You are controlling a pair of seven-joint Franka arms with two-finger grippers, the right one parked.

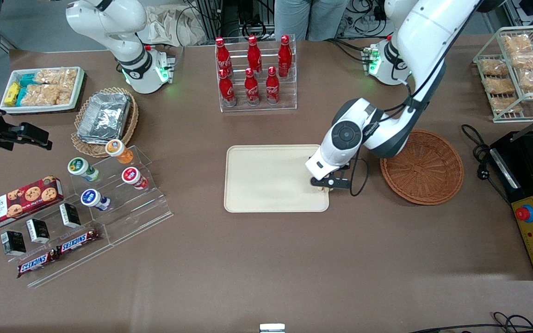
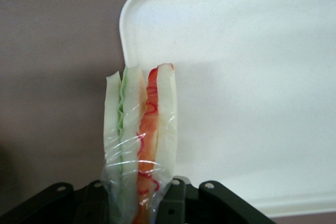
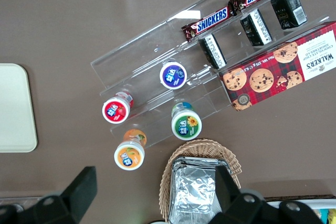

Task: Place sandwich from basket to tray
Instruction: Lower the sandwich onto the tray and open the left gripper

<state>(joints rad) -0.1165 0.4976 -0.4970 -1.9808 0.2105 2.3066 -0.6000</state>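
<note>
My left gripper (image 1: 325, 183) hangs low over the corner of the cream-beige tray (image 1: 266, 178) nearest the basket and is shut on the sandwich. In the left wrist view the gripper (image 2: 137, 203) clamps the plastic-wrapped sandwich (image 2: 140, 140), a wedge of white bread with green and red-orange layers, which straddles the tray's rim (image 2: 124, 40). In the front view only a small pale bit of the sandwich (image 1: 324, 188) shows under the fingers. The reddish-brown wicker basket (image 1: 422, 166) stands empty beside the tray, toward the working arm's end.
A clear rack of red cola bottles (image 1: 253, 74) stands farther from the front camera than the tray. A tan basket with foil containers (image 1: 104, 118), an acrylic stand with small lidded bottles and snack bars lie toward the parked arm's end. A black machine (image 1: 532, 194) sits beside the basket.
</note>
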